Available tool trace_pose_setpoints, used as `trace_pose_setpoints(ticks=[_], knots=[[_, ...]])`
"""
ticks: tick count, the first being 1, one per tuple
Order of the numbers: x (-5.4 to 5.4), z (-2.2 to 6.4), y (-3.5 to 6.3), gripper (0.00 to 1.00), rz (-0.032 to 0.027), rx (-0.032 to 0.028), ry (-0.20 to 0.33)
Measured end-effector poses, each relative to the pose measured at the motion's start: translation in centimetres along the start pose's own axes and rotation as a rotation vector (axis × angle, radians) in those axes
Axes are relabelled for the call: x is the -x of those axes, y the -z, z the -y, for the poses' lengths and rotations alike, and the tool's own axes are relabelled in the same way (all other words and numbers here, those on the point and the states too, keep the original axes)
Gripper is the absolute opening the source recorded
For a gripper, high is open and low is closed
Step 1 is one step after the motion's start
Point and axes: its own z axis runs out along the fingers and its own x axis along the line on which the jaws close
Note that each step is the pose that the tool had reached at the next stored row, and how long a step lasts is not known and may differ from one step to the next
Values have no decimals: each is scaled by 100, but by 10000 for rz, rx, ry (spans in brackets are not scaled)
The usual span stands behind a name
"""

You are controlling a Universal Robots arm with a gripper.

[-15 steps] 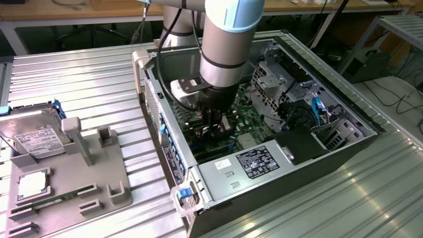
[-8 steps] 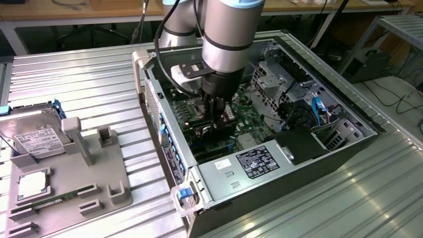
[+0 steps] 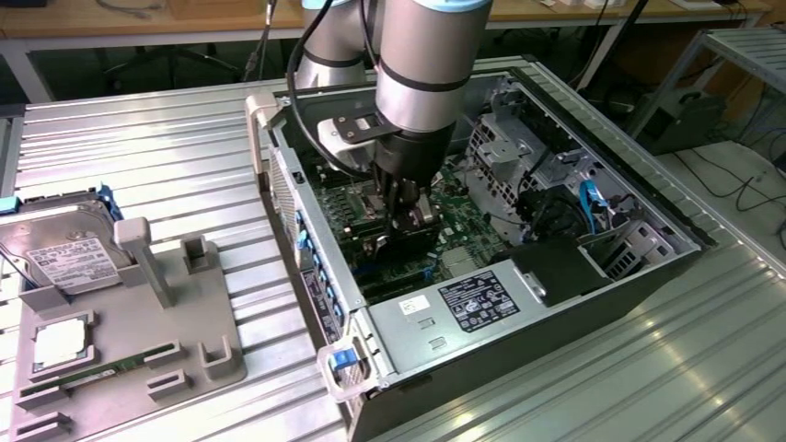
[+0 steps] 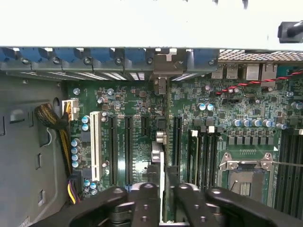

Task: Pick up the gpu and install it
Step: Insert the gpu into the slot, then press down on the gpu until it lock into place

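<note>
Arm reaching down into the open computer case [image 3: 516, 304] lying on its side on the ribbed metal bench [image 3: 147, 157]. Gripper [image 3: 410, 221] sitting low over the green motherboard [image 3: 461, 221], mid-case. In the wrist view, gripper [image 4: 162, 191] straddling the gpu [image 4: 162, 161], seen edge-on as a thin vertical card standing over the motherboard [image 4: 137, 99], its silver bracket end running up toward the rear slot opening [image 4: 163, 64] of the case. Jaws closing on the gpu, black fingers [image 4: 142, 203] pressing either side of the card. Card lining up along a long expansion slot, between the black slots [image 4: 128, 151] beside the white slot [image 4: 95, 146] and the memory slots [image 4: 201, 156] next to the CPU socket [image 4: 246, 172] (seating depth hard to tell from here). Outside the case, at the exterior view's left, grey parts fixture [image 3: 135, 341] holding the silver hard drive [image 3: 62, 253] with white label and a narrow green memory stick [image 3: 98, 376].
</note>
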Motion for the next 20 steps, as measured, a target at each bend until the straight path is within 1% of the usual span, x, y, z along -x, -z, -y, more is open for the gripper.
trace_pose_setpoints(ticks=[2, 3, 13, 20], knots=[[0, 0, 0, 16, 6, 0, 0], [0, 0, 0, 11, 14, 0, 0], [0, 0, 0, 11, 62, -1, -3], [0, -8, 0, 11, 64, 5, -3]])
